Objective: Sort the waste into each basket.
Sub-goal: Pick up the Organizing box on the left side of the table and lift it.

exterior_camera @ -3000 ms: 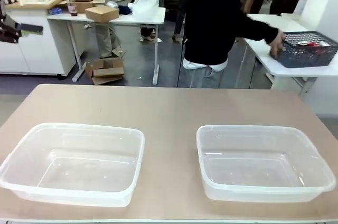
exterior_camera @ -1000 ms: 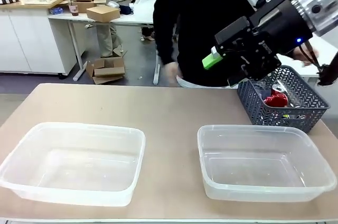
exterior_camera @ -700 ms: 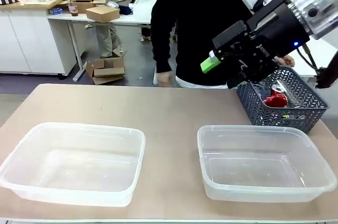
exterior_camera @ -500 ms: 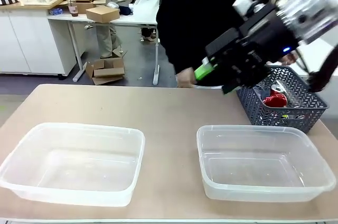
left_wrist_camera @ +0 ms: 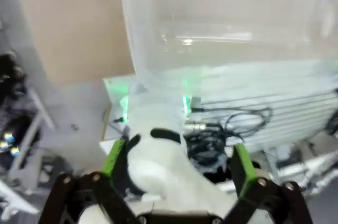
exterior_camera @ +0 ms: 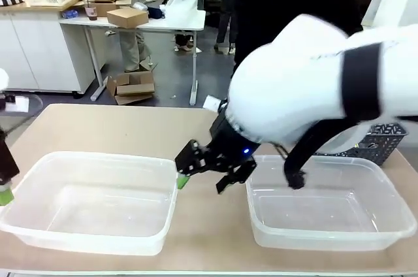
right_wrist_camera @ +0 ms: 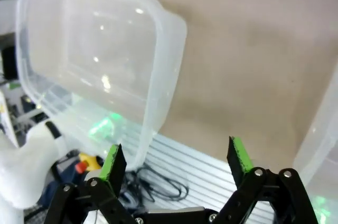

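FRONT VIEW
Right gripper [exterior_camera: 204, 176]: is hanging low over the table [exterior_camera: 130, 127], in the gap between the two tubs, jaws spread, holding nothing.
Left gripper [exterior_camera: 5, 189]: is showing at the 9 o'clock edge, beside the left tub [exterior_camera: 98, 157]; the jaw state cannot be told here.
Right tub [exterior_camera: 369, 163]: is sitting at 4 o'clock, its far-left corner partly covered by the right arm.
Waste: cannot be made out; the lattice basket [exterior_camera: 386, 138] at 3 o'clock is mostly hidden behind the arm.
Risk: the green fingertip is sitting just beside the left tub's rim corner; a sideways sweep would likely shove the light tub across the table.

LEFT WRIST VIEW
Left gripper [left_wrist_camera: 177, 166]: jaws are standing spread, nothing between the pads; the white body seen between them lies farther off.
Left tub [left_wrist_camera: 227, 23]: is lying at 12 o'clock, empty.
Risk: a descent from here could catch the tub wall and tip it.

RIGHT WRIST VIEW
Right gripper [right_wrist_camera: 175, 160]: jaws are standing wide apart, empty.
Left tub [right_wrist_camera: 174, 39]: is lying at 10 o'clock, empty; bare table is lying at 1 o'clock.
Right tub [right_wrist_camera: 323, 129]: its wall is showing at 3 o'clock.
Risk: both arms are working near the left tub; reaching for it together could bring them into contact.
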Motion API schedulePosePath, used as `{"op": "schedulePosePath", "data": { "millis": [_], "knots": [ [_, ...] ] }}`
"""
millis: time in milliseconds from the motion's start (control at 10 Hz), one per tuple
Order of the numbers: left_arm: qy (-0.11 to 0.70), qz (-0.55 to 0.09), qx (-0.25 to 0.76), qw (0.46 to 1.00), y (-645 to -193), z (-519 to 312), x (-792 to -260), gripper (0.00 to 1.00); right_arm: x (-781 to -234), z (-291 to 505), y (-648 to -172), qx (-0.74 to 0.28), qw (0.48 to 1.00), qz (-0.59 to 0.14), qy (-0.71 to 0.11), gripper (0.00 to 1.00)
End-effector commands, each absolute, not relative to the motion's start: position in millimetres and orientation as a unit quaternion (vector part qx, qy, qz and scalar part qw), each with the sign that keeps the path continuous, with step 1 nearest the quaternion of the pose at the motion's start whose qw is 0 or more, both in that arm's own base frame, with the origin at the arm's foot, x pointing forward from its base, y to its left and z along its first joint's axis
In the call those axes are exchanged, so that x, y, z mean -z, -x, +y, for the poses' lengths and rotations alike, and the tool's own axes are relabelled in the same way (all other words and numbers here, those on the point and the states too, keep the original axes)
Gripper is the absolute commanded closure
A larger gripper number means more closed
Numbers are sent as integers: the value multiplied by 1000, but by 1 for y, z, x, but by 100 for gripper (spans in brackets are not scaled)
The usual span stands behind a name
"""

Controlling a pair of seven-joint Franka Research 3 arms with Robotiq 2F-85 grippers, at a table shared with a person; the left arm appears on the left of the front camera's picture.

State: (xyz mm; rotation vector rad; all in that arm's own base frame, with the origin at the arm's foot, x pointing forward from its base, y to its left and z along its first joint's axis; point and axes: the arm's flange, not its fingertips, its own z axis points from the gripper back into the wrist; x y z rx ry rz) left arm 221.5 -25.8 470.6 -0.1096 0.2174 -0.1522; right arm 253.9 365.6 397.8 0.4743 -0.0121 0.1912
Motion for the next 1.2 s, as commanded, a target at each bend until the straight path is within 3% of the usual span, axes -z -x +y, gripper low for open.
{"op": "schedulePosePath", "data": {
  "millis": [0, 100, 300, 400, 1100],
  "knots": [
    [109, 73, -23, 991, -224, -10, -431, 0, -416, 351, -251, -97, 966, 5, -240, 0],
    [55, 108, 76, 990, -222, -26, -471, 0, -416, 351, -251, -97, 966, 5, -240, 0],
    [72, 99, 35, 992, -237, -15, -467, 0, -399, 363, -257, -96, 966, -1, -238, 0],
    [72, 55, 68, 994, -249, -26, -461, 0, -391, 394, -263, -115, 974, 11, -193, 0],
    [96, 75, 36, 992, -258, 7, -358, 0, -351, 463, -266, -49, 995, 39, -80, 0]
  ]
}}
